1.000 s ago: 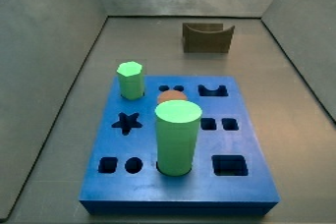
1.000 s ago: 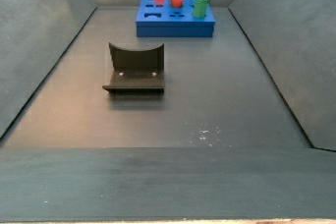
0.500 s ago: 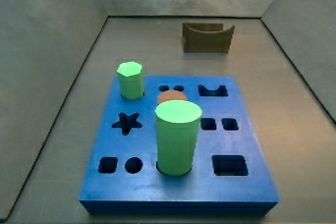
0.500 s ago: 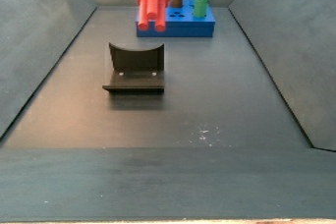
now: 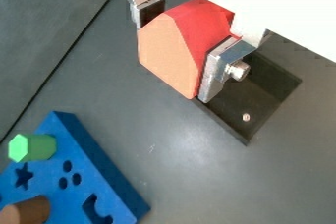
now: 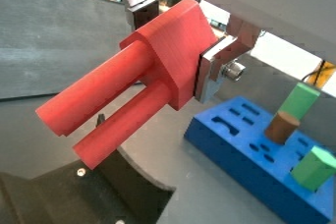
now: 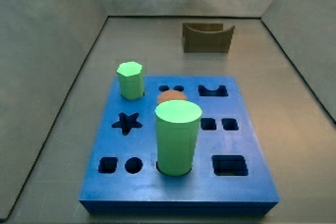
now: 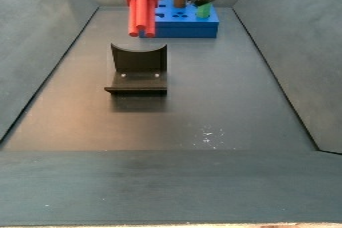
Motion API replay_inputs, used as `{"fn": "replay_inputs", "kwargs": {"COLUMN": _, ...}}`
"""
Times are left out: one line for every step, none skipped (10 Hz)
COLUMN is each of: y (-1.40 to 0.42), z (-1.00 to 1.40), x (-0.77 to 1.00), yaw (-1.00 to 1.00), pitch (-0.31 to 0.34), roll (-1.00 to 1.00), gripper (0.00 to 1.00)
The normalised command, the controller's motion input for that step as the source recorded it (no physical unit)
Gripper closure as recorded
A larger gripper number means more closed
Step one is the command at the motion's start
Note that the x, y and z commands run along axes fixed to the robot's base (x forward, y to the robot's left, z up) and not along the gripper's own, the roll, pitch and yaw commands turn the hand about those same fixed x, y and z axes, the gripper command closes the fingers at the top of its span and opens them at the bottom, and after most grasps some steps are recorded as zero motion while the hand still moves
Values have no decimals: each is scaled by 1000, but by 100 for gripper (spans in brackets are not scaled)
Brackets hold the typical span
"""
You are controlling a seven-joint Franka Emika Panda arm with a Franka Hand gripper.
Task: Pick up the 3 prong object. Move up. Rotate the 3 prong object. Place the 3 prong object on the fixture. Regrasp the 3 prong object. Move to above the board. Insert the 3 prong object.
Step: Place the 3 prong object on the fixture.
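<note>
— What do you have around the board?

— Your blue board (image 7: pixel 182 144) lies on the floor with a tall green cylinder (image 7: pixel 178 138) standing in it, a green hexagonal peg (image 7: pixel 130 80) toward its far corner, and an orange-brown piece (image 7: pixel 171 96) between them. Beyond the board sits the dark fixture (image 7: pixel 207 37), notch upward, nothing resting on it.

— And the 3 prong object?

— The 3 prong object (image 6: pixel 138 81) is red, with long prongs; it hangs above the fixture, well clear of the board. Your gripper (image 5: pixel 184 43) is clamped on it, silver fingers (image 6: pixel 219 59) pressing both sides.
</note>
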Motion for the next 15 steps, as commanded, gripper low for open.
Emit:
{"fn": "replay_inputs", "kwargs": {"y": 37, "z": -18, "x": 190, "yaw": -105, "pitch": 65, "roll": -258, "gripper": 100}}
{"fn": "replay_inputs", "kwargs": {"y": 134, "z": -1000, "x": 148, "yaw": 17, "pitch": 336, "roll": -1000, "gripper": 100}}
{"fn": "replay_inputs", "kwargs": {"y": 142, "z": -1000, "x": 128, "yaw": 1, "pitch": 322, "roll": -1000, "gripper": 100}}
{"fn": "replay_inputs", "kwargs": {"y": 140, "z": -1000, "x": 143, "yaw": -81, "pitch": 329, "roll": -935, "gripper": 100}}
{"fn": "replay_inputs", "kwargs": {"y": 140, "z": -1000, "x": 163, "yaw": -161, "pitch": 298, "roll": -736, "gripper": 100}}
{"fn": "replay_inputs", "kwargs": {"y": 143, "z": -1000, "x": 174, "yaw": -208, "pitch": 252, "roll": -580, "gripper": 100}}
{"fn": "replay_inputs", "kwargs": {"y": 144, "z": -1000, "x": 184, "yaw": -240, "pitch": 199, "roll": -422, "gripper": 100}}
{"fn": "replay_inputs", "kwargs": {"y": 139, "z": -1000, "x": 192, "yaw": -256, "pitch": 145, "roll": -291, "gripper": 100}}
{"fn": "replay_inputs", "kwargs": {"y": 137, "z": -1000, "x": 192, "yaw": -254, "pitch": 94, "roll": -220, "gripper": 100}}
{"fn": "replay_inputs", "kwargs": {"y": 136, "z": -939, "x": 190, "yaw": -246, "pitch": 42, "roll": -190, "gripper": 100}}
{"fn": "replay_inputs", "kwargs": {"y": 102, "z": -676, "x": 151, "yaw": -215, "pitch": -5, "roll": -179, "gripper": 100}}
{"fn": "replay_inputs", "kwargs": {"y": 138, "z": -561, "x": 121, "yaw": -184, "pitch": -42, "roll": -140, "gripper": 100}}
{"fn": "replay_inputs", "kwargs": {"y": 164, "z": -510, "x": 91, "yaw": -155, "pitch": -65, "roll": -133, "gripper": 100}}
{"fn": "replay_inputs", "kwargs": {"y": 186, "z": -468, "x": 91, "yaw": -112, "pitch": -79, "roll": -128, "gripper": 100}}
{"fn": "replay_inputs", "kwargs": {"y": 191, "z": -457, "x": 92, "yaw": -76, "pitch": -82, "roll": -127, "gripper": 100}}
